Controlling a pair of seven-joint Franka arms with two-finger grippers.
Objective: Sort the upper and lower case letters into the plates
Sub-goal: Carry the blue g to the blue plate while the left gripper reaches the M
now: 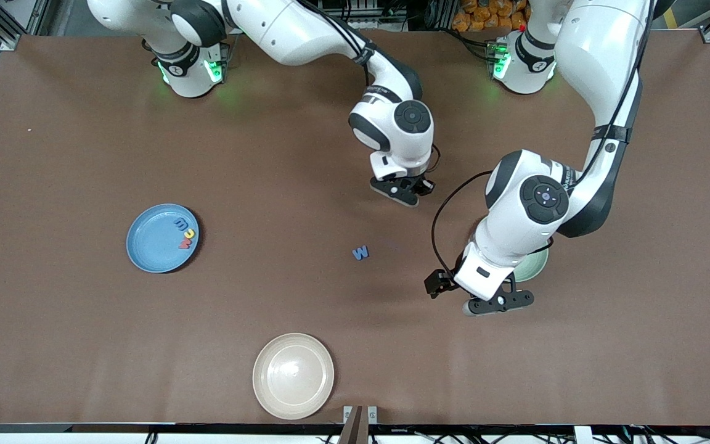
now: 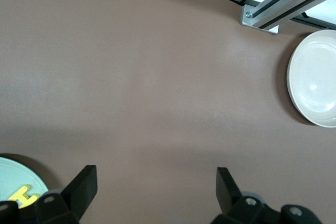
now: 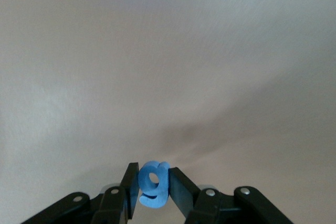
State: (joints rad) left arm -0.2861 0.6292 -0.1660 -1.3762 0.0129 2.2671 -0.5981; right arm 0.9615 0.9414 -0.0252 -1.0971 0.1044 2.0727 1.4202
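My right gripper (image 1: 401,192) hangs over bare table near the middle and is shut on a small blue letter g (image 3: 153,182), pinched between its two fingers (image 3: 128,184). A blue letter W (image 1: 360,252) lies flat on the table. The blue plate (image 1: 145,246) toward the right arm's end holds three letters: blue (image 1: 180,222), yellow (image 1: 190,234) and red (image 1: 185,244). My left gripper (image 1: 498,303) (image 2: 156,182) is open with nothing between its fingers, over bare table beside the pale green plate (image 1: 534,266), which the left arm mostly hides. A yellow letter (image 2: 21,195) lies in that plate (image 2: 13,174).
A cream-beige plate (image 1: 293,375) (image 2: 315,77) with nothing in it sits near the table's front edge. A metal frame bracket (image 2: 260,18) stands at that edge. The brown table is bare between the plates except for the blue letter W.
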